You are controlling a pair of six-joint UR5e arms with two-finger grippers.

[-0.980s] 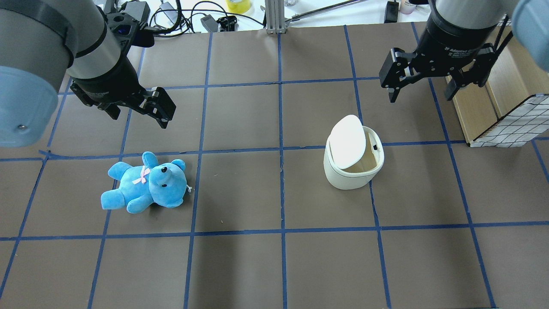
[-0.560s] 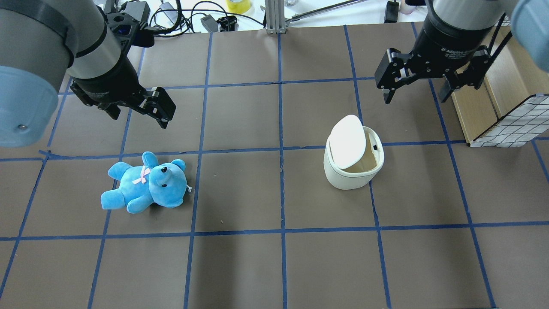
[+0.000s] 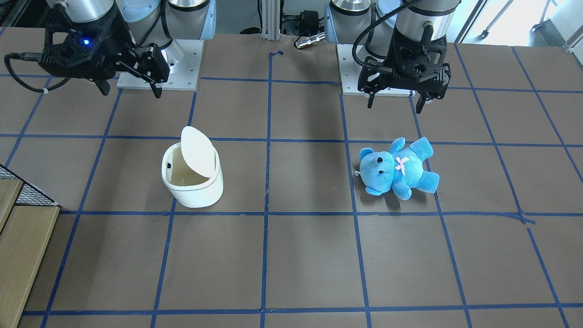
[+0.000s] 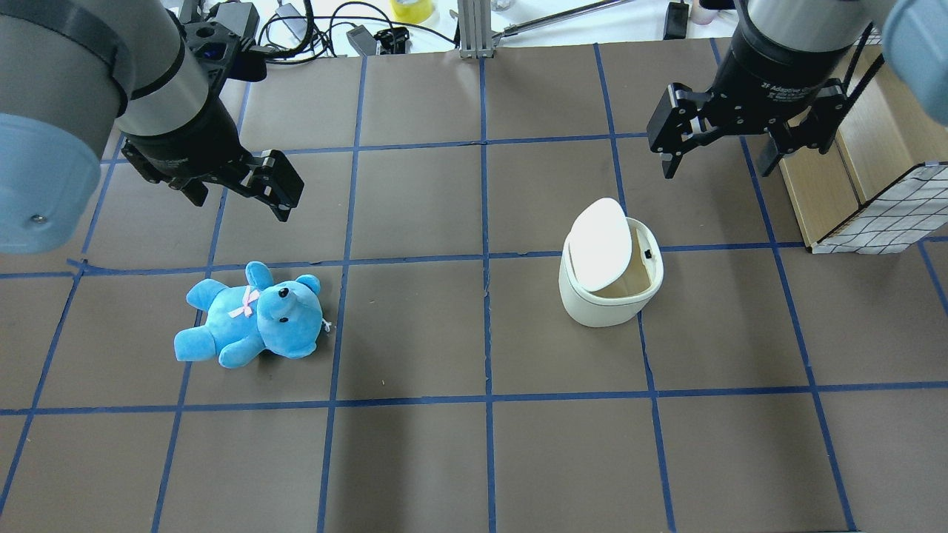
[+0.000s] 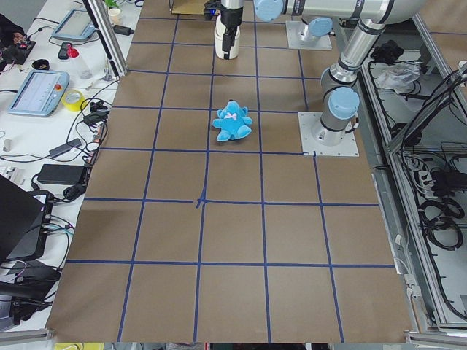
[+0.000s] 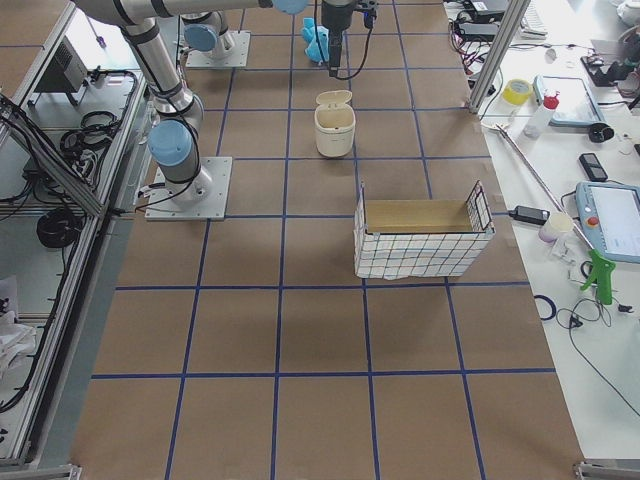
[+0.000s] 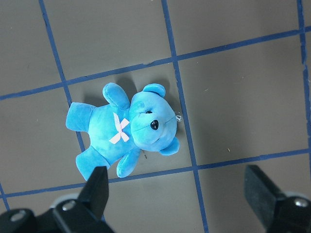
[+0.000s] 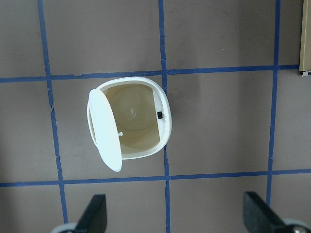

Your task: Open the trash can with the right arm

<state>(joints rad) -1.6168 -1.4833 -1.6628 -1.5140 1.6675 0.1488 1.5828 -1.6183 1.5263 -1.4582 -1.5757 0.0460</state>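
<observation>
White trash can (image 4: 609, 296) stands right of centre on the table (image 4: 415, 333), lid (image 4: 601, 244) tipped up, inside showing. Right gripper (image 4: 717, 169) hovers high above, jaws spread wide, empty, clear of the lid; left gripper (image 4: 241, 206) also spread, empty.

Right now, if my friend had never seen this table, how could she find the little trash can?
Look at the brown table with blue tape lines, on the side near the robot's right hand. The trash can stands there: a small white tub, beige inside, its flat lid tipped up. The teddy bear across the table is blue and fluffy instead.
</observation>
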